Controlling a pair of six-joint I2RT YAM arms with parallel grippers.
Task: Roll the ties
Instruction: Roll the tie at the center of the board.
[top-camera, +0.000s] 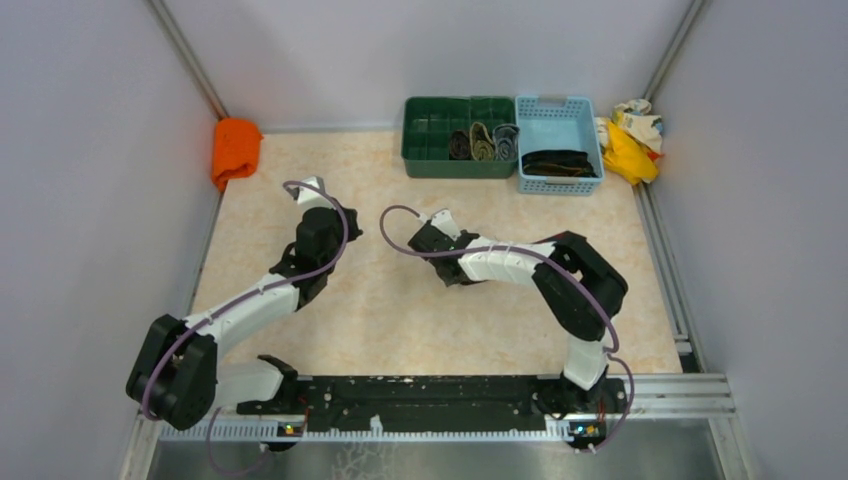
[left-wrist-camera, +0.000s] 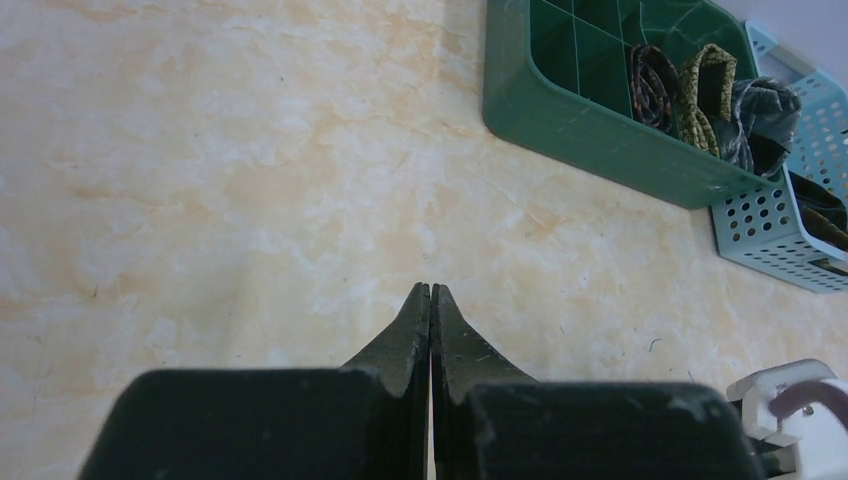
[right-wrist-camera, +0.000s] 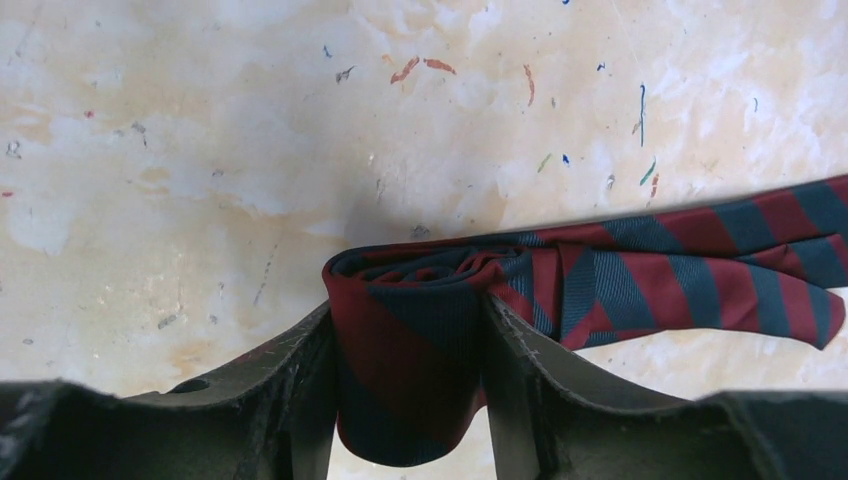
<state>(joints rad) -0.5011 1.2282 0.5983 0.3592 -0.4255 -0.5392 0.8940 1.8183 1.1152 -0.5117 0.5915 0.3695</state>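
A dark red tie with navy stripes (right-wrist-camera: 640, 275) is partly rolled. My right gripper (right-wrist-camera: 408, 306) is closing on the roll, one finger pressing each side, and the loose tail runs off to the right across the table. In the top view the right gripper (top-camera: 432, 240) sits mid-table and the arm hides the tie. My left gripper (left-wrist-camera: 431, 292) is shut and empty above bare table, to the left of the right one. Three rolled ties (top-camera: 483, 143) stand in the green bin (top-camera: 430, 160), also seen from the left wrist (left-wrist-camera: 700, 95).
A light blue basket (top-camera: 558, 104) beside the green bin holds dark flat ties (top-camera: 557, 163). An orange cloth (top-camera: 235, 148) lies at the far left wall. Yellow-and-cream rags (top-camera: 632, 135) are piled at the far right. Walls enclose the table on three sides.
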